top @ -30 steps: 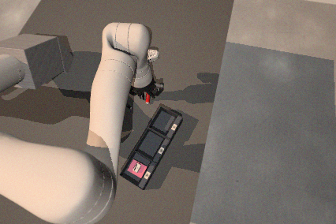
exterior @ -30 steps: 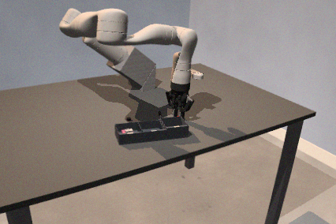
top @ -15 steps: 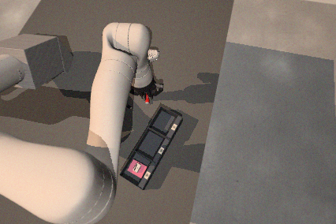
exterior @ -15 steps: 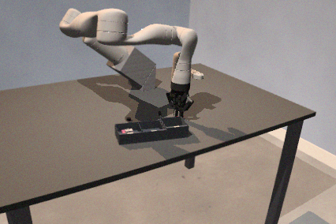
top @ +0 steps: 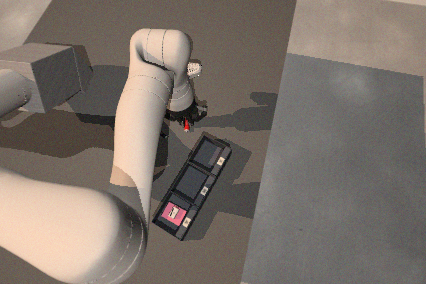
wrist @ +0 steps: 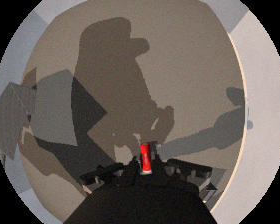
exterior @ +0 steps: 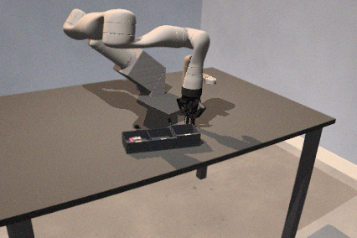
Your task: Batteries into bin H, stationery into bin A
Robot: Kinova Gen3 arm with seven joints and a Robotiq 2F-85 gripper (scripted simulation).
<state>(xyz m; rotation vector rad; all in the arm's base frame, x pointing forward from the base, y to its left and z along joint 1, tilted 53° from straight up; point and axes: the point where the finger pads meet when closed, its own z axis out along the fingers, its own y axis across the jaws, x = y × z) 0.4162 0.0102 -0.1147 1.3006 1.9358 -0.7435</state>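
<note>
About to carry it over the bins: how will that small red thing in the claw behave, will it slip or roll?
The red item looks slim and rigid, probably light. The claw pinches it across its long sides, but it might pivot or slip. If cylindrical, it may roll once dropped; the bin row's walls should stop it.
</note>
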